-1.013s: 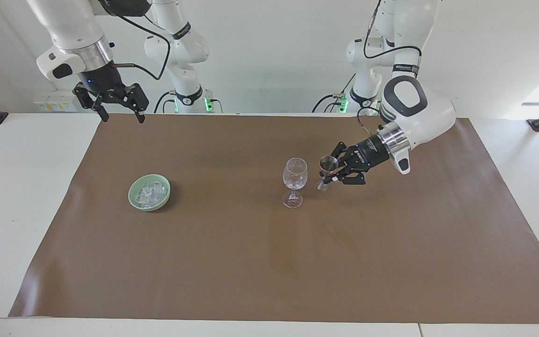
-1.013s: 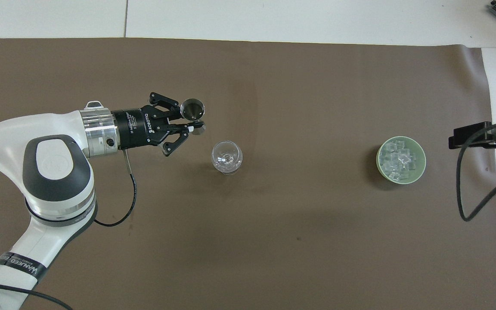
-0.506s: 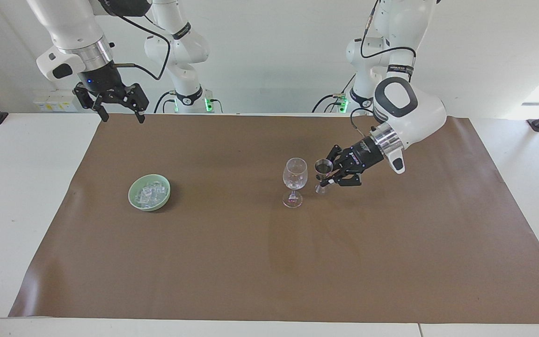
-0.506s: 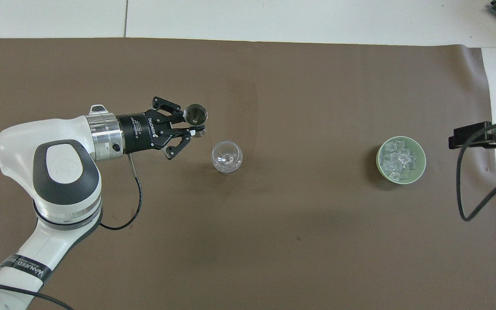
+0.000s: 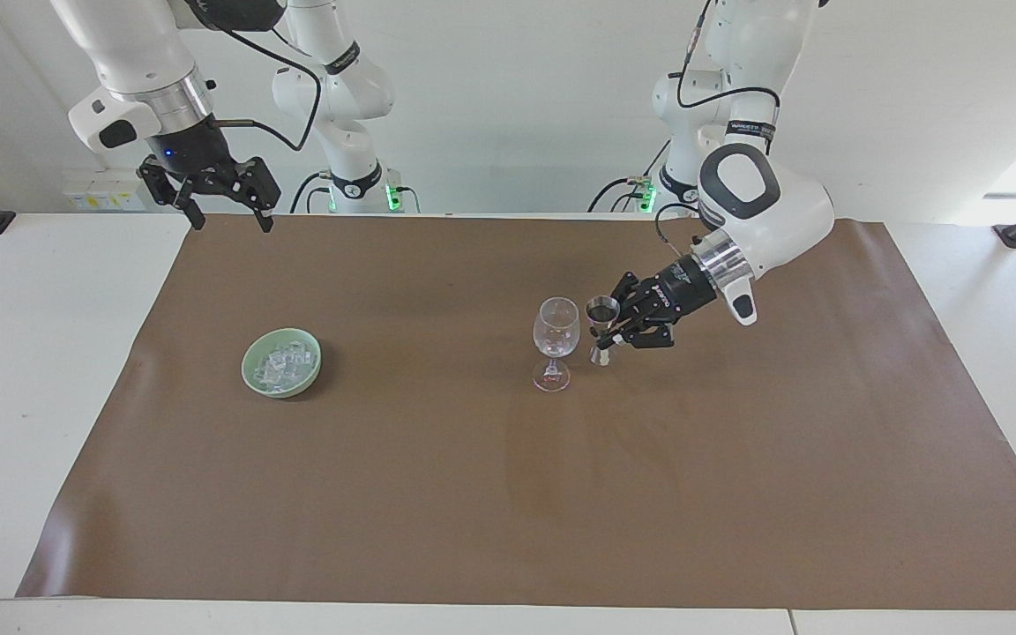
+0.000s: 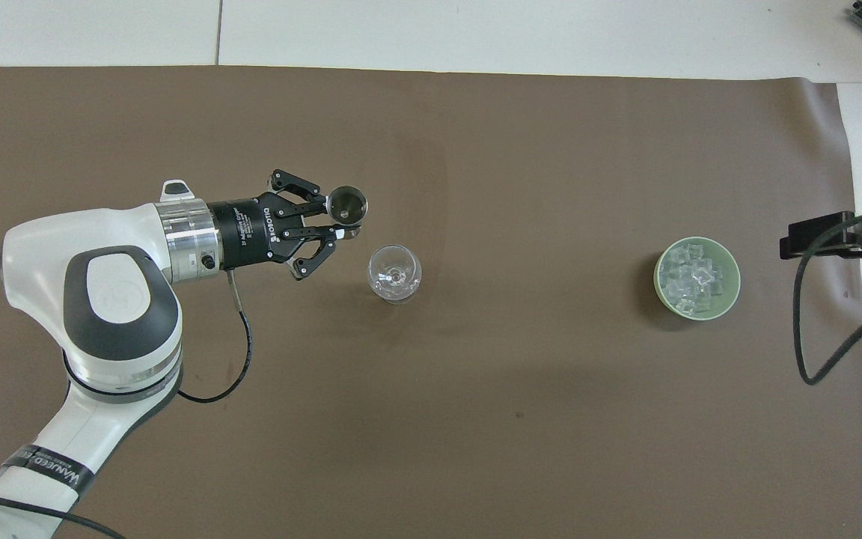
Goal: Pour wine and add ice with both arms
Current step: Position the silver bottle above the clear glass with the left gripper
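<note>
Before you, largest to smallest, each placed from the wine glass. The brown mat [image 5: 508, 494] covers the table and carries the wine glass and the bowl. The left arm [image 5: 759, 207] reaches in from its own end, and your left gripper [image 5: 616, 336] sits just beside the wine glass, clamped tight on the waist of a metal jigger [image 5: 601, 328]. The right arm [image 5: 142, 66] waits raised, well apart from the wine glass, its right gripper [image 5: 227, 212] over the mat's edge at its own end, fingers spread wide and holding nothing. The pale green bowl [image 5: 252, 357] rests on the mat toward the right arm's end, well apart from the wine glass. The wine glass [image 5: 556, 339] itself stands upright on its foot. The jigger is held upright, open cup upward, close to the glass's bowl. The ice [image 5: 283, 364] lies heaped inside the green bowl.
</note>
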Robot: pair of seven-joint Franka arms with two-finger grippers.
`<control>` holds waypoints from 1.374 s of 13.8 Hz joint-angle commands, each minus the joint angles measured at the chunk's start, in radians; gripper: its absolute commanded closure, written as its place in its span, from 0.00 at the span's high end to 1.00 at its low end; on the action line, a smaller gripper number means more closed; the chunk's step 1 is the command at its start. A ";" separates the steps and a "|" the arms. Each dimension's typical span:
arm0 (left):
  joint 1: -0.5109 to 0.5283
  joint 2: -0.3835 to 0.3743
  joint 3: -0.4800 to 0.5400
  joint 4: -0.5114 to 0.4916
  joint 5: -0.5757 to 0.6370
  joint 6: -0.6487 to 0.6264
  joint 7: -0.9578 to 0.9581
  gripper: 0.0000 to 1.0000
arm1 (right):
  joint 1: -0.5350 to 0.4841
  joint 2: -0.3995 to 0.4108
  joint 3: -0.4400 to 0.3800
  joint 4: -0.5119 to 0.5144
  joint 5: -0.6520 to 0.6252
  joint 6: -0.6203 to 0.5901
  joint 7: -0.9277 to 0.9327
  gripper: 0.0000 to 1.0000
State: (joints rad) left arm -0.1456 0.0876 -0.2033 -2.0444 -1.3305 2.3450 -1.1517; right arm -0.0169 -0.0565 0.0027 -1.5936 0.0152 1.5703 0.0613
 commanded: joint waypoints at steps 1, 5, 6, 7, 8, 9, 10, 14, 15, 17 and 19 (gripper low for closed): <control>-0.025 -0.040 0.015 -0.026 -0.013 0.025 0.035 0.00 | -0.001 -0.020 -0.004 -0.020 0.019 0.000 -0.025 1.00; -0.043 -0.054 0.015 -0.033 -0.010 0.048 0.065 0.00 | -0.001 -0.020 -0.004 -0.020 0.019 0.000 -0.025 1.00; -0.045 -0.058 0.015 -0.039 -0.009 0.062 0.067 0.00 | -0.001 -0.020 -0.004 -0.020 0.019 0.000 -0.025 1.00; -0.049 -0.060 0.015 -0.039 -0.007 0.079 0.073 0.00 | -0.001 -0.020 -0.004 -0.020 0.019 0.000 -0.025 1.00; -0.060 -0.062 0.015 -0.043 -0.007 0.088 0.092 0.00 | -0.001 -0.020 -0.004 -0.020 0.019 0.000 -0.025 1.00; -0.060 -0.068 0.015 -0.049 -0.007 0.097 0.105 0.00 | -0.001 -0.020 -0.004 -0.020 0.019 0.000 -0.025 1.00; -0.064 -0.069 0.015 -0.057 -0.007 0.109 0.112 0.00 | -0.001 -0.020 -0.004 -0.020 0.019 0.000 -0.025 1.00; -0.068 -0.084 0.015 -0.068 -0.004 0.146 0.176 0.00 | -0.001 -0.020 -0.004 -0.020 0.019 0.000 -0.025 1.00; -0.075 -0.086 0.015 -0.069 -0.004 0.152 0.187 0.00 | -0.001 -0.020 -0.004 -0.020 0.019 0.000 -0.025 1.00; -0.086 -0.088 0.015 -0.071 -0.004 0.186 0.216 0.00 | -0.001 -0.020 -0.004 -0.022 0.019 0.000 -0.025 1.00; -0.088 -0.088 0.015 -0.072 -0.004 0.201 0.230 0.00 | -0.001 -0.020 -0.004 -0.020 0.019 0.000 -0.025 1.00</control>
State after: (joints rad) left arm -0.2091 0.0327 -0.2036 -2.0832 -1.3296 2.5148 -0.9469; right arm -0.0169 -0.0565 0.0027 -1.5936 0.0152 1.5703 0.0613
